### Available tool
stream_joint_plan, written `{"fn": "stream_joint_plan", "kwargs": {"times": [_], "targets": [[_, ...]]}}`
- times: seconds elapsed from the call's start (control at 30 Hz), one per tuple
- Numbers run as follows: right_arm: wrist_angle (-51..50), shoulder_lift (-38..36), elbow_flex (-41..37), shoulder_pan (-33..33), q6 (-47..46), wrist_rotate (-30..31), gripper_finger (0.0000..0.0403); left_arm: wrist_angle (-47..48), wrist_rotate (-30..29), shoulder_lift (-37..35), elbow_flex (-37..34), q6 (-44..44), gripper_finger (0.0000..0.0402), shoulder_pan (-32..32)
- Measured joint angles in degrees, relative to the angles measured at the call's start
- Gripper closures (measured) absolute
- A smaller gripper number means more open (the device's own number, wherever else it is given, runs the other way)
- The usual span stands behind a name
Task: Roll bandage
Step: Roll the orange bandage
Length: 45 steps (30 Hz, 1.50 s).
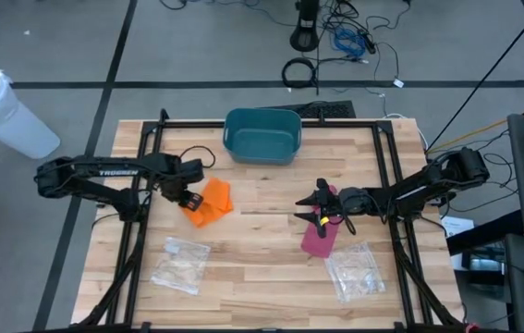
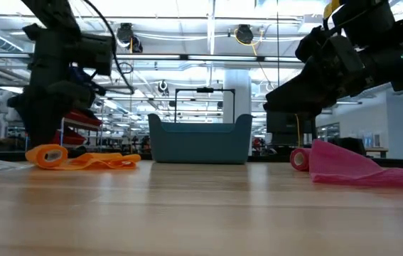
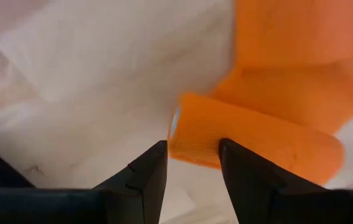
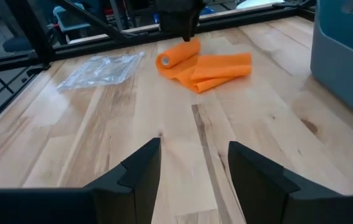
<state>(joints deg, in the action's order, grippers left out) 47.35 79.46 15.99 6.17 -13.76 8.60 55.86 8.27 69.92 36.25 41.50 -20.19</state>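
An orange bandage (image 1: 212,202) lies on the table at centre left, partly rolled, with its rolled end (image 3: 251,134) at the near left and its loose tail (image 4: 220,67) spread flat. My left gripper (image 1: 188,196) points down over the roll's open end, fingers open on either side of it. A pink bandage (image 1: 320,233) lies at centre right, with a small roll (image 2: 299,158) at one end and its tail partly raised off the table. My right gripper (image 1: 322,208) hovers open and empty above the pink bandage's far end, which is out of its own wrist view. My left gripper comes down from above at the orange roll's open end (image 3: 185,134), one finger (image 3: 148,174) on each side, across the roll. I cannot tell whether the fingers touch it. The roll lies on the table.
A teal bin (image 1: 262,135) stands at the table's far middle. Two clear plastic bags lie near the front, one at the left (image 1: 180,265) and one at the right (image 1: 354,271). Black frame rails (image 1: 137,231) run along both sides of the table.
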Motion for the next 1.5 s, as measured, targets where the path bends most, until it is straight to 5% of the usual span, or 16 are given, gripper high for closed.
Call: {"fn": "stream_joint_plan", "kwargs": {"times": [0.37, 0.87, 1.5], "targets": [[-1.0, 0.0, 0.0, 0.7, 0.0, 0.0, 0.0229, -12.5, 2.5, 0.1, -1.8, -0.4, 0.0246, -0.4], [-0.9, 0.0, 0.0, 0.7, -0.5, -1.5, 0.0229, -10.2, 10.2, 0.3, -1.8, 0.2, 0.0246, 0.5], [-0.5, 0.0, 0.0, 0.7, -0.6, -1.4, 0.0229, -13.1, 10.7, 0.3, -2.2, -2.9, 0.0247, 0.3]]}}
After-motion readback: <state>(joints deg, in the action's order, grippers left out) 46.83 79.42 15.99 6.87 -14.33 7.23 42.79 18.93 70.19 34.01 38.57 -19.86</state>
